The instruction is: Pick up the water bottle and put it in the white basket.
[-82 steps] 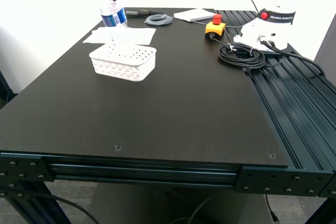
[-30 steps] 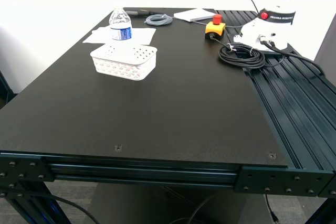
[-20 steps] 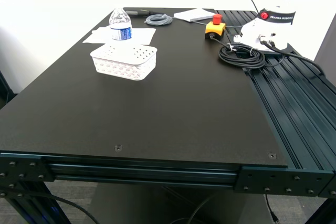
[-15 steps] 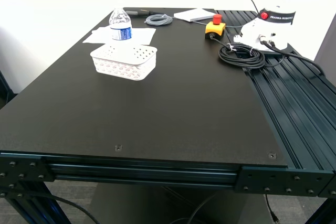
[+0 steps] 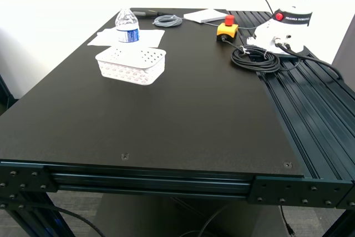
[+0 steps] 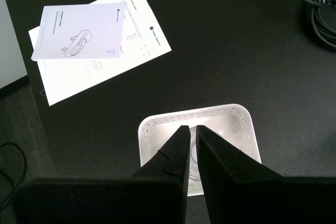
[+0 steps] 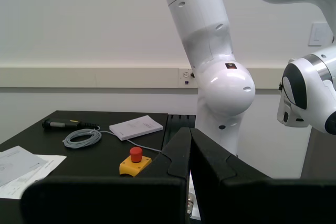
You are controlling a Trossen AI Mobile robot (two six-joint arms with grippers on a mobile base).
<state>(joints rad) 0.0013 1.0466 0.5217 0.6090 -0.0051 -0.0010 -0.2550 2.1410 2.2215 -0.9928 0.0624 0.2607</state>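
The water bottle stands upright in the white basket at the back of the black table, toward the exterior view's left. Its blue-and-white label shows above the rim. In the first wrist view my first gripper hangs high above the basket, jaws nearly together and empty. The bottle shows from above between the fingers. My second gripper is shut and empty, facing a white robot arm. Neither gripper shows in the exterior view.
White paper sheets lie behind the basket. A grey cable coil, a booklet, a yellow emergency-stop box, a black cable coil and another white robot's base stand at the back right. Slotted rails run along the right edge.
2.7 s ago a gripper held the bottle tilted above the basket. The bottle now stands in the basket, let go, and the gripper has left the exterior view. Nothing moved in the last second.
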